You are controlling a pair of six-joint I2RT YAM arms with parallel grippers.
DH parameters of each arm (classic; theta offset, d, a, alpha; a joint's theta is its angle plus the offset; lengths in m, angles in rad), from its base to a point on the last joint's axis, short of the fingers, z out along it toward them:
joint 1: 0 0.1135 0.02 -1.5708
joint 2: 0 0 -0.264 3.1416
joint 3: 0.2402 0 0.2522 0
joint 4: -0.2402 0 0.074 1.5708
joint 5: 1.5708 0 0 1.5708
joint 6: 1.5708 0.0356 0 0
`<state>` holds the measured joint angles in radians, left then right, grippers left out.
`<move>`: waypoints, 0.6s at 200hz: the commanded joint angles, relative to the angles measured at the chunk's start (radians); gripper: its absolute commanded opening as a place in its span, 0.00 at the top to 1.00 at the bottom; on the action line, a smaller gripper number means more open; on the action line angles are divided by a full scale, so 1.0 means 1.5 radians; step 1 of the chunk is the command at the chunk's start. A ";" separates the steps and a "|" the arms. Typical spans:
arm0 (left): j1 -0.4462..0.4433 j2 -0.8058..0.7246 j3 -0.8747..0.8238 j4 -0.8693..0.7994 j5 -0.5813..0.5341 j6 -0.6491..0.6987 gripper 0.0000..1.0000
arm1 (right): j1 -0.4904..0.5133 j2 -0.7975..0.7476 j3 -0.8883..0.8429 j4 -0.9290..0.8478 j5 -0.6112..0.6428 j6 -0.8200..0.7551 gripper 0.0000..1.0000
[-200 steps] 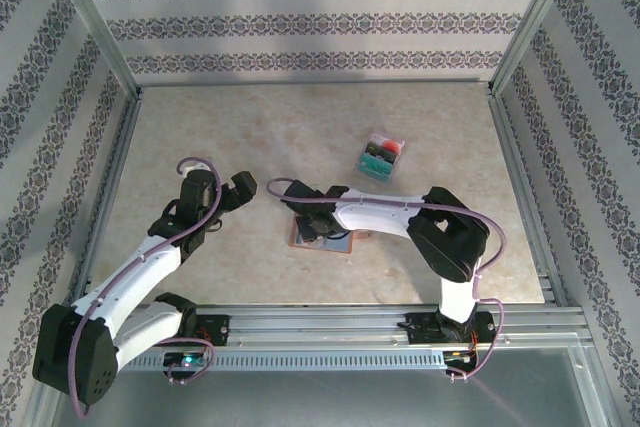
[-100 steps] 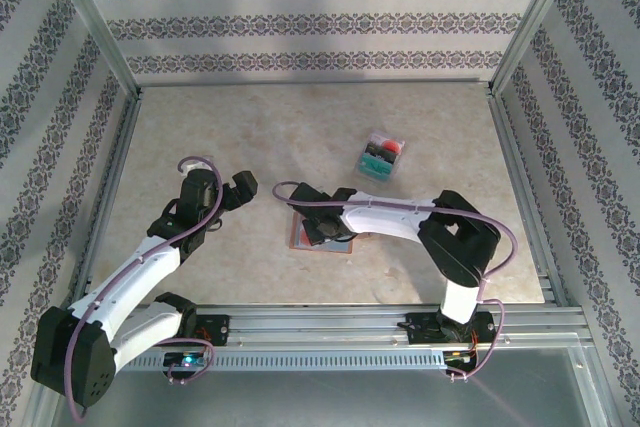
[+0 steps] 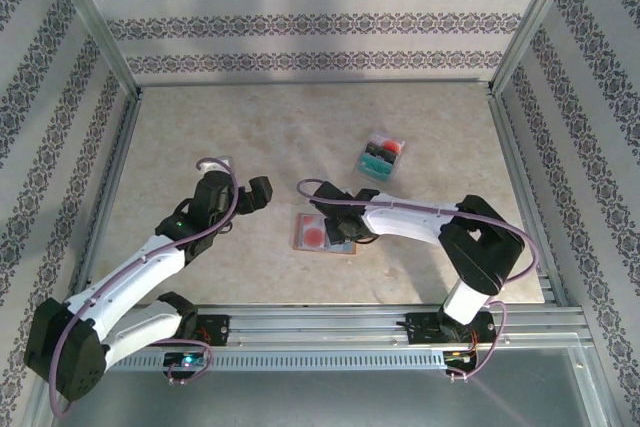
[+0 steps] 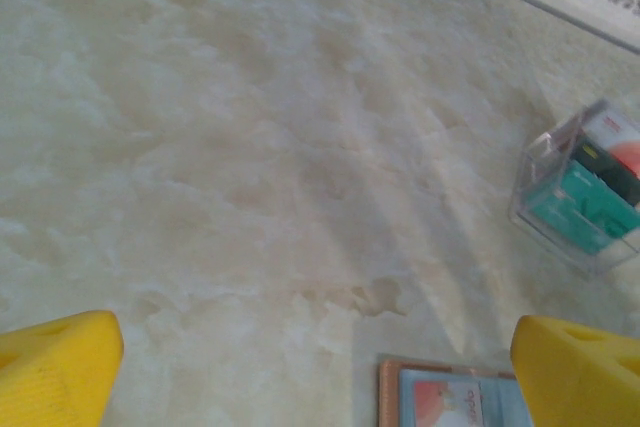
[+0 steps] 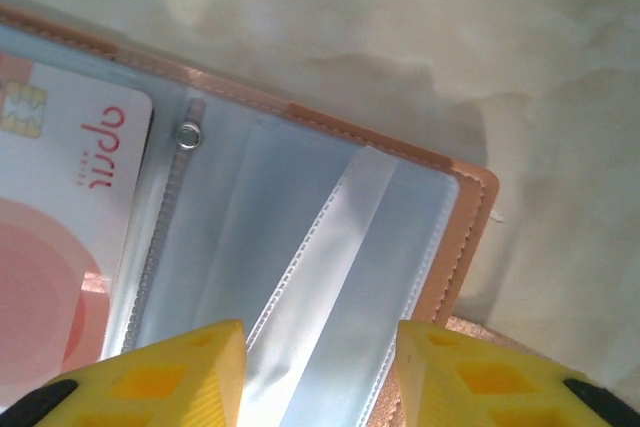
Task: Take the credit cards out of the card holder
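The salmon-pink card holder (image 3: 300,243) lies open and flat on the table's near middle. A white credit card with a red disc (image 3: 314,234) sits in its left clear pocket (image 5: 60,247). Its right clear pocket (image 5: 380,247) looks empty. My right gripper (image 3: 346,229) hovers low over that right half, yellow fingers (image 5: 150,382) partly apart with nothing between them (image 5: 320,377). My left gripper (image 3: 258,192) stands wide open (image 4: 315,367) just left of and beyond the holder (image 4: 390,397). More credit cards, teal, dark and red, stand in a clear box (image 3: 380,157).
The clear box (image 4: 585,197) sits right of and beyond the holder, about a hand's width away. Patterned walls and metal rails (image 3: 520,187) close the marbled table on three sides. Bare tabletop (image 3: 220,127) lies to the far left.
My left arm has swung right, toward the holder. My right gripper has slid right off the holder's left half, uncovering the card with the red disc.
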<state>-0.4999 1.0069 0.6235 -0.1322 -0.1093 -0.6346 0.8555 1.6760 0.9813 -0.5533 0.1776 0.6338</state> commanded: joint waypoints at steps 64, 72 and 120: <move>-0.103 0.097 0.025 -0.021 -0.017 0.038 0.09 | -0.053 -0.110 -0.072 0.033 -0.030 0.040 0.55; -0.105 0.103 0.025 -0.016 -0.013 0.038 0.10 | -0.056 -0.118 -0.075 0.029 -0.026 0.041 0.54; -0.141 0.148 0.035 -0.012 -0.002 0.043 0.20 | -0.087 -0.153 -0.107 0.012 -0.022 0.052 0.55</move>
<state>-0.6720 1.1992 0.6411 -0.1497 -0.1238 -0.5926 0.7525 1.4750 0.8528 -0.5156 0.1402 0.6846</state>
